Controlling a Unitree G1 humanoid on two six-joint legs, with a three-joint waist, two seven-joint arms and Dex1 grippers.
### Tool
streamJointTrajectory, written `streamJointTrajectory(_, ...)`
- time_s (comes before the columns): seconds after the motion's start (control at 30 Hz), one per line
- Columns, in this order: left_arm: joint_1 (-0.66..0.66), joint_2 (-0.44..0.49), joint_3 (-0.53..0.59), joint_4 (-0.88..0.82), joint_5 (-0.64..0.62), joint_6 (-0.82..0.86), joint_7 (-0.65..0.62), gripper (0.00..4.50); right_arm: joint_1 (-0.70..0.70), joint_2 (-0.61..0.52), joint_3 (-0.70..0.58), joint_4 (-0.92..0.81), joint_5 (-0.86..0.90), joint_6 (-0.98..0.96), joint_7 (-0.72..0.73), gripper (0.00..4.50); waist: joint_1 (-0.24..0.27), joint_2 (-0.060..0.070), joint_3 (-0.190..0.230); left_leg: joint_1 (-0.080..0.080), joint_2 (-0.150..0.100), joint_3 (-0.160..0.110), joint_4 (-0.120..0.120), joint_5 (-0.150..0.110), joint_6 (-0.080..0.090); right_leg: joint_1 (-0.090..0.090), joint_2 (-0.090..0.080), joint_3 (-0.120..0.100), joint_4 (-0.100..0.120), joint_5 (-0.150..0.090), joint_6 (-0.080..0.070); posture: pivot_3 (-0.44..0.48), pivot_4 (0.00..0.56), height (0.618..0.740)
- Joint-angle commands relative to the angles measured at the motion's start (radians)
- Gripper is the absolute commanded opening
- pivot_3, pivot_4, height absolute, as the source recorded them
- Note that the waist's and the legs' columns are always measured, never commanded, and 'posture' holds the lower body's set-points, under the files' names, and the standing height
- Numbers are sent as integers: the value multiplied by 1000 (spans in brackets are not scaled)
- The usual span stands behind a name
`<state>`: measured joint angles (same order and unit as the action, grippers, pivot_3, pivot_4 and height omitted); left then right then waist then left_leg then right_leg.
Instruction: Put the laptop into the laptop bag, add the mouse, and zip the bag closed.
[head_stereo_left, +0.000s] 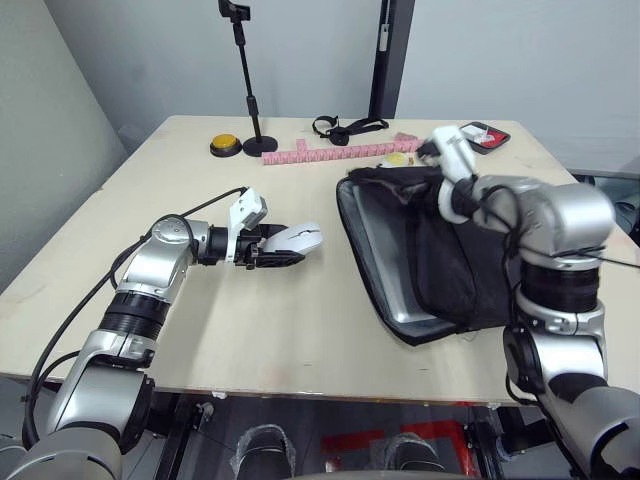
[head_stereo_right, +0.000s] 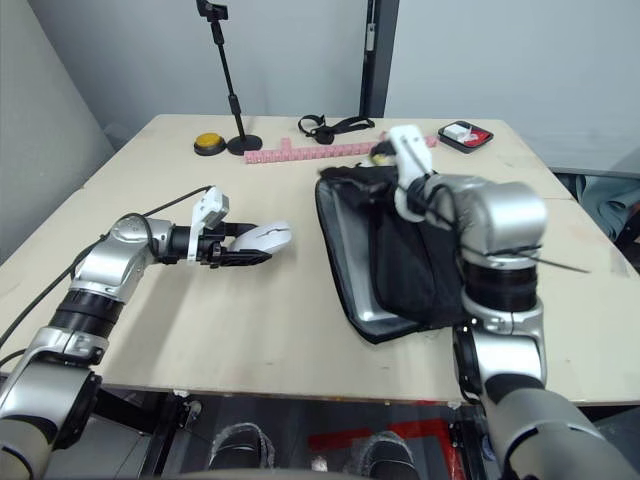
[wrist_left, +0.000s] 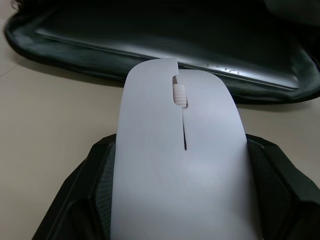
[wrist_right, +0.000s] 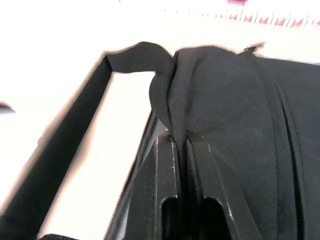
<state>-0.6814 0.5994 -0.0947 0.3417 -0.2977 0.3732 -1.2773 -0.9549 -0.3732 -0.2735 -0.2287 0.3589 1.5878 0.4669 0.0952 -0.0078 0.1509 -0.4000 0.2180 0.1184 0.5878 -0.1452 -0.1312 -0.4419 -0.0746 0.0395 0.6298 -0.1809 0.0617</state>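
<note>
The left hand (head_stereo_left: 285, 250) is clamped on the mouse (head_stereo_left: 297, 238) beside the laptop bag (head_stereo_left: 440, 260); the right hand (wrist_right: 181, 145) pinches the bag's flap up, the laptop (head_stereo_left: 385, 255) inside, a pink strip (head_stereo_left: 345, 151) behind on the bench (head_stereo_left: 250, 320).

Head cameras overlook the table (head_stereo_left: 200, 330); wrist cameras sit close, sharing the laptop bag (wrist_left: 150, 55).

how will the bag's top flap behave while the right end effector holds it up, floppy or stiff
Probably floppy: the laptop bag is soft black fabric that bunches and folds where the right end effector pinches it. It will likely sag shut if released, since only that pinch lifts the flap off the laptop. The weave looks grippy, so slipping seems unlikely.
</note>
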Motion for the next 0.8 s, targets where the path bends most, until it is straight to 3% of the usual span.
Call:
streamJointTrajectory(0.03, -29, 1, 4, -4, 2, -19, -8, 2850, -81, 1, -196, 49, 63, 25, 22, 36, 2, 0, 0, 0, 0, 0, 0, 0, 0, 0, 0, 0, 0, 0, 0, 0, 150, 739)
streamJointTrajectory(0.2, -30, -3, -8, 5, 9, -32, -12, 2850, -108, 27, -346, 109, 170, 27, 12, 36, 4, 0, 0, 0, 0, 0, -1, 0, 0, 0, 0, -1, 0, 0, 0, 0, 150, 739)
streamJointTrajectory(0.43, -53, -75, -31, 11, 30, -73, 12, 2850, -112, 56, -355, 119, 224, 27, -53, 36, 4, 2, 1, 0, 0, 0, -1, 0, 0, 0, 0, 0, 0, 0, 0, 0, 150, 739)
streamJointTrajectory(0.63, -107, -225, -49, 59, 36, -97, 78, 2850, -119, 66, -357, 120, 284, 27, -99, 36, 10, 2, 1, -1, 0, 0, -1, 1, 1, 0, -1, -1, -1, 0, -1, 0, 150, 739)
streamJointTrajectory(0.8, -200, -331, -40, 231, 73, -187, 159, 2850, -118, 77, -362, 108, 356, 27, -151, 36, 7, 2, 1, 0, 0, 0, -2, 1, 1, 0, 0, -1, -1, 0, -1, 0, 150, 739)
